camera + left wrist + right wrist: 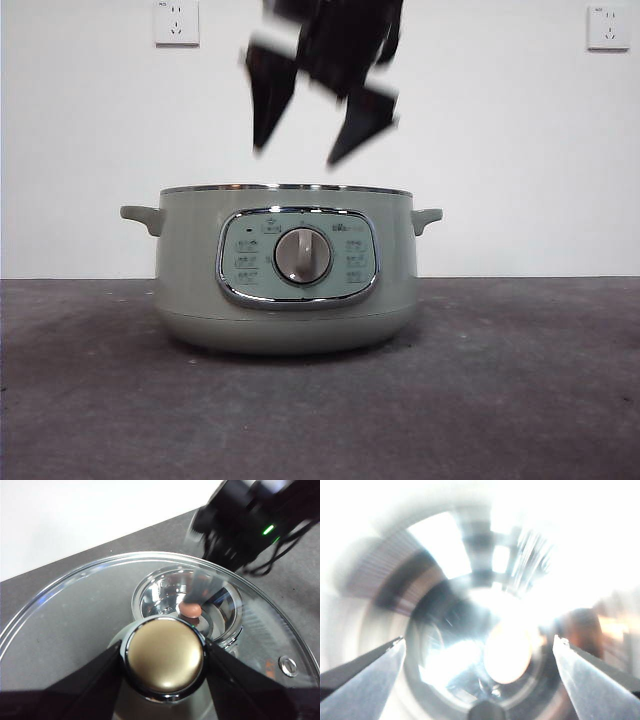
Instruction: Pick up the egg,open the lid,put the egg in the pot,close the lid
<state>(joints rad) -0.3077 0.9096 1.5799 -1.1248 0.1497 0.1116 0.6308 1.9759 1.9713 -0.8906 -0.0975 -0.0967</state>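
Above the pot [285, 275] in the front view, I see my right gripper [305, 150] spread wide and empty. From the left wrist, my left gripper [164, 655] clamps the knob of the lid [75, 625]; its smooth glass looks slippery, so the knob is my hold. Through it, the egg [190, 609] lies inside the pot, fragile. Right wrist: blurred glare, jaws wide apart.

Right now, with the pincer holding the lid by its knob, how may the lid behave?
The lid looks like clear glass, so probably fragile and rather heavy. The left pincer clamps only its glossy round knob, which might slip. Held centrally, the wide disc could tilt. The right pincer hangs open over the pot.
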